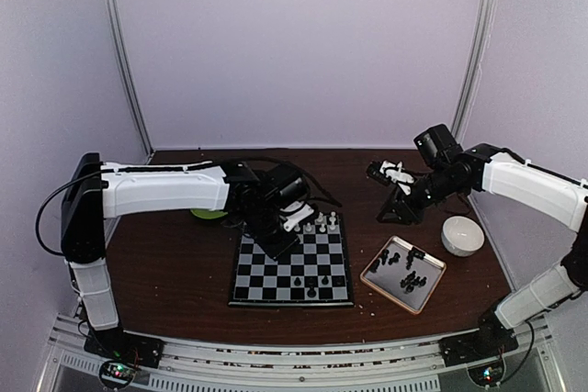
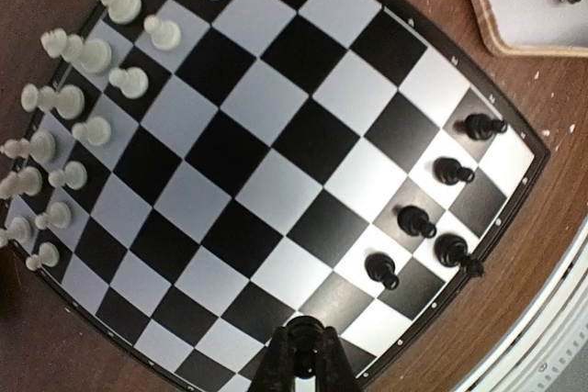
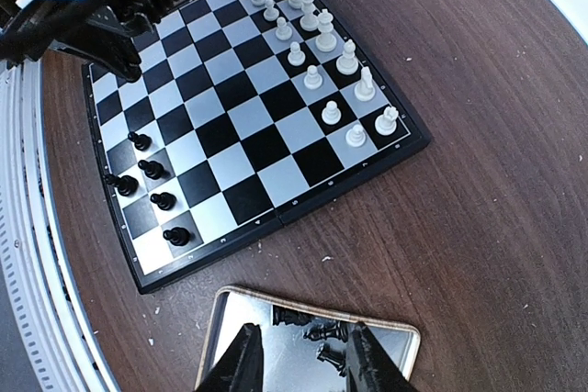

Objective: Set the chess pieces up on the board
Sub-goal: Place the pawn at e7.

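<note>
The board (image 1: 292, 268) lies mid-table. White chess pieces (image 1: 319, 224) fill its far two rows, and also show in the left wrist view (image 2: 92, 52) and the right wrist view (image 3: 317, 43). Several black pieces (image 2: 432, 218) stand near its front edge (image 3: 147, 195). More black pieces (image 3: 326, 330) lie in the metal tray (image 1: 377, 274). My left gripper (image 2: 308, 360) hangs above the board's left side (image 1: 281, 245), shut on a small black chess piece. My right gripper (image 3: 308, 364) is open and holds nothing, high over the tray's far end (image 1: 393, 216).
A white bowl (image 1: 462, 235) sits right of the tray. A green object (image 1: 209, 215) lies behind the left arm, left of the board. Crumbs dot the brown table between the board and the tray (image 3: 312, 298). The metal rail runs along the near edge.
</note>
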Motion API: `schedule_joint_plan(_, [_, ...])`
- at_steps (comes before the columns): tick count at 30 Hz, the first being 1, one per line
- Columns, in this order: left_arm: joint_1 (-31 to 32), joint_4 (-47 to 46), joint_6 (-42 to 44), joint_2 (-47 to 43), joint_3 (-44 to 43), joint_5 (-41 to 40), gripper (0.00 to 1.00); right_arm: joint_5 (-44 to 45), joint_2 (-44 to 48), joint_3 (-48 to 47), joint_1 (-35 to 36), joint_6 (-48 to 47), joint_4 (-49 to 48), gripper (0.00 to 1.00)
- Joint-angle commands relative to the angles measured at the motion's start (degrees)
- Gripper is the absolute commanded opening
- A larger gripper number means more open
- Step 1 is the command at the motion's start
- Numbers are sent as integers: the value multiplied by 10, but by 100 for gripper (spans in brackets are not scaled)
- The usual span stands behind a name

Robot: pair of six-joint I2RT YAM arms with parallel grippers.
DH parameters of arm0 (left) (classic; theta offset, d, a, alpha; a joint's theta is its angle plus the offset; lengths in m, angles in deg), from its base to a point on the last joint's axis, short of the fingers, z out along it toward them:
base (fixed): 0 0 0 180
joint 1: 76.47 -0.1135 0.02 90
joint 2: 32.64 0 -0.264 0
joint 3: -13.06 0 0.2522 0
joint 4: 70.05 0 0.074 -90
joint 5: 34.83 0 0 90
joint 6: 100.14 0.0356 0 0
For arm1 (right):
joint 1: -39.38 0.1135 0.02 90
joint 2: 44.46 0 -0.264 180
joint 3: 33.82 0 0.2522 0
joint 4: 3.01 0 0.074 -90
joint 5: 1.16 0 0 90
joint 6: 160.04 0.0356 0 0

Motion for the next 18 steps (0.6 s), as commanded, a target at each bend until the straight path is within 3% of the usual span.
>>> schedule_joint_plan(1, [-1,-18,-14,-13,43,26,0,-6,-6,-17,-1,-7,6,33])
schedule_joint_plan(18, [-1,-53,-6,15,59,82,1,-5,-20,-20,1,-17,14,33])
